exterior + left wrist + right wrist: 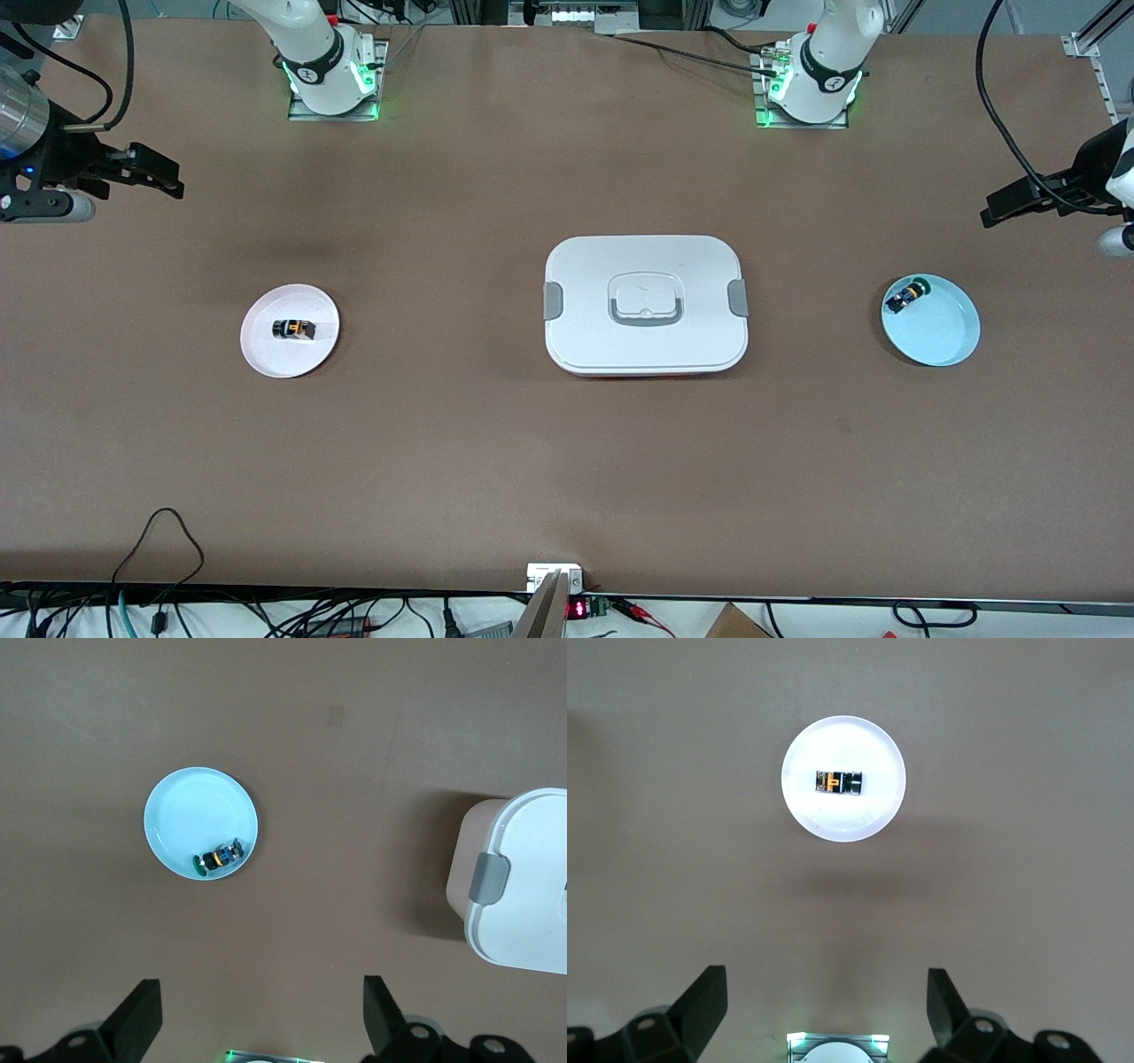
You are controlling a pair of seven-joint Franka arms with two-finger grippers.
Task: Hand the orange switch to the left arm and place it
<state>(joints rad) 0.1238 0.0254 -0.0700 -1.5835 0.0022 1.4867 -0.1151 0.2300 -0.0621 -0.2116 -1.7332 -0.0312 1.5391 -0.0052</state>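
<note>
Counted: 2 arms [310,53] | 2 plates [290,330] | 1 box [645,304] | 1 orange switch [294,330] | 1 green-capped part [909,295]

Robotics lab bench
Two bolted-down arms [310,62], aluminium framing [1094,53] and loose cables [159,532] ring a brown table [496,461]

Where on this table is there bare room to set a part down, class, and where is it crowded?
Bare table lies between the white plate holding the orange switch and the box, between the box and the blue plate, and across the strip nearer the front camera. Only the two plates are occupied. Both open grippers, right and left, wait at the table's ends.
</note>
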